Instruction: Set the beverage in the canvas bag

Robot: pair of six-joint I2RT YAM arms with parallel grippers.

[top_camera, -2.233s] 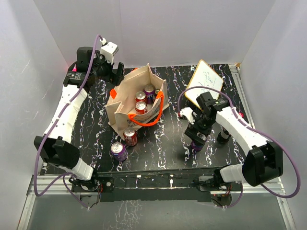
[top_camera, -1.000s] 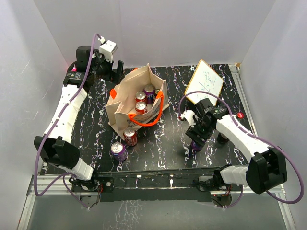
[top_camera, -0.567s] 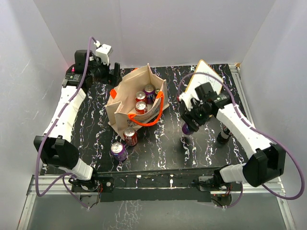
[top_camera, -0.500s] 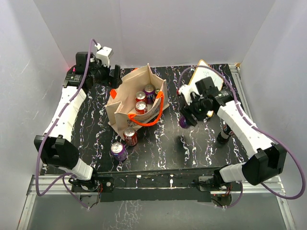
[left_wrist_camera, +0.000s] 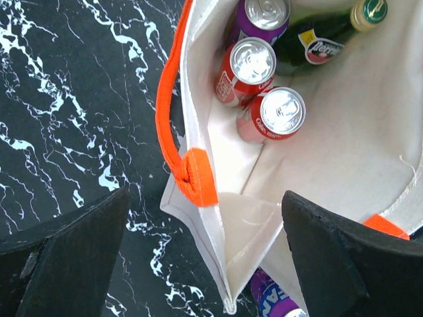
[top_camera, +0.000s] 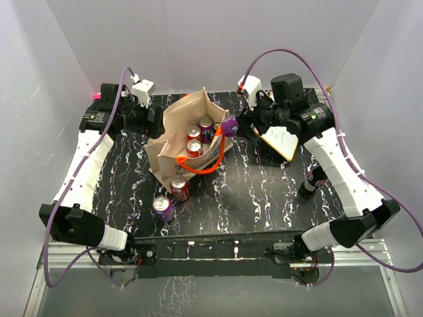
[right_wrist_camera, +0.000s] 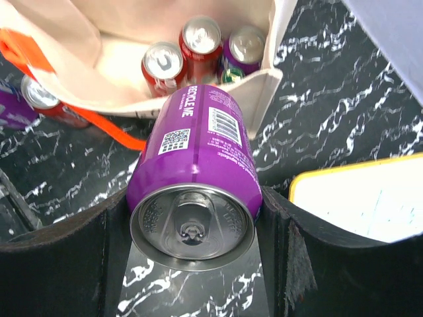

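- Purple beverage can (right_wrist_camera: 198, 165), held: covers part of the rim of the beige canvas bag (right_wrist_camera: 268, 82).
- Second purple aluminium can (left_wrist_camera: 274, 300), outside the bag: mostly behind its corner, cut by the bottom edge.
- Third purple can (left_wrist_camera: 263, 14), inside the bag: clipped at the top edge.
- White handwriting board (top_camera: 281, 140): partly under the right arm (top_camera: 330, 152); writing too small to read.
- Dark bottle (top_camera: 312, 183) beside that arm: label illegible.

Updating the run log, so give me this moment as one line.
right claw: shut on purple can, sideways beside canvas bag rim | left claw: open, at bag's corner | inside: red cans, bottle
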